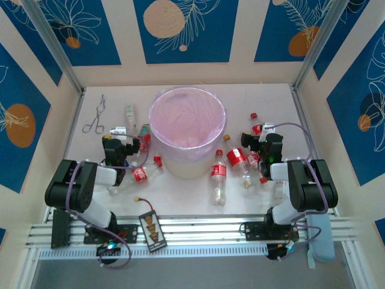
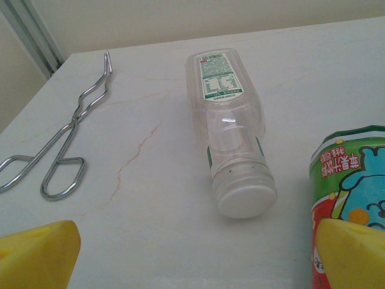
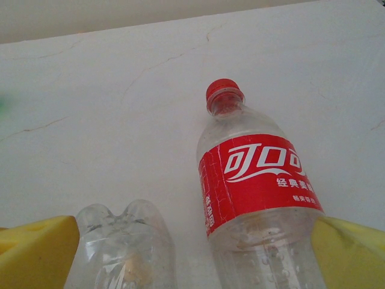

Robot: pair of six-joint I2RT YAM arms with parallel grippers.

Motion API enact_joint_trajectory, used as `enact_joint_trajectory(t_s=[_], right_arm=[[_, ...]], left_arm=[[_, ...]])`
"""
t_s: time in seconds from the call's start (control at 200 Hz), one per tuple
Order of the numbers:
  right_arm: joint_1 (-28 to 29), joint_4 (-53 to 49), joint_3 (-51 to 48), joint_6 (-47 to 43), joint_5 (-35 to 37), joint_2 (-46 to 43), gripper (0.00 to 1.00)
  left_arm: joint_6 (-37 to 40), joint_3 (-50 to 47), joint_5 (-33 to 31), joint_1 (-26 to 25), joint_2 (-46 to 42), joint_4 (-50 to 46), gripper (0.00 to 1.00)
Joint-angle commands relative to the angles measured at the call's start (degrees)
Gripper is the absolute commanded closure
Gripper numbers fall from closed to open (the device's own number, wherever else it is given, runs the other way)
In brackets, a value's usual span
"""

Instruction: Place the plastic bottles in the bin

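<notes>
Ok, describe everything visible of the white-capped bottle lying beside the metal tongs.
The bottle is small, clear plastic and apparently empty. It has a ribbed white screw cap and a white label printed in green round its far half. It lies on its side on the pale veined table, cap pointing toward the left wrist camera. Only the table touches it: the tongs lie apart on its left, a green-and-red can apart on its right.
</notes>
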Motion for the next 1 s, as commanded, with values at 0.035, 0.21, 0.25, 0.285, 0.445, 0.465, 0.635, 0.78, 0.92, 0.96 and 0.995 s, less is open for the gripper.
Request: enact_joint_trajectory(t_s=[0.035, 0.21, 0.25, 0.285, 0.445, 0.465, 0.635, 0.78, 0.92, 0.96, 0.995], right_arm=[[0.1, 1.0, 0.6, -0.6, -0.3, 0.2, 0.01], [0.1, 1.1, 0.5, -0.6, -0.3, 0.1, 0.01], [0.1, 1.1, 0.5, -0.6, -0.3, 0.1, 0.01], [0.1, 1.1, 0.5, -0.6, -0.3, 0.1, 0.01], [0.2, -10.8, 5.3, -0.6, 0.0, -5.1, 0.01], [0.1, -15.0, 6.9, -0.6, 0.1, -6.6, 0.01], [-0.5, -42.1, 19.5, 5.0, -0.7, -17.0, 0.00], [-4.8, -71.8, 36.3, 9.1, -3.7, -13.7, 0.00], [-8.4, -89.4, 45.9, 5.8, -7.8, -6.2, 0.00], [-9.3, -91.3, 46.6, 4.9, -8.7, -4.3, 0.01], [-10.2, -92.3, 47.1, 4.7, -9.7, -2.5, 0.04]], left_arm=[[-0.3, 0.0, 1.4, 0.9, 0.2, 0.2, 0.00], [-0.5, -0.1, 2.4, 1.5, 0.0, 0.2, 0.00], [-0.4, -0.2, 2.4, 1.4, -0.1, 0.5, 0.00], [-0.4, -0.4, 2.3, 1.4, -0.2, 0.6, 0.00], [-1.3, 1.7, -1.3, 1.3, -9.1, -10.5, 0.00], [-1.7, 1.9, -2.6, 1.3, -10.8, -12.5, 0.00], [-5.1, 6.3, -12.5, 1.5, -24.7, -33.1, 0.00], [-11.9, 17.9, -13.6, 1.6, -32.1, -60.3, 0.00], [-17.0, 29.7, -3.2, 1.7, -33.8, -78.7, 0.00], [-18.0, 32.6, 1.0, 1.5, -33.2, -82.0, 0.00], [-18.9, 35.2, 4.1, 1.1, -32.6, -84.8, 0.00]])
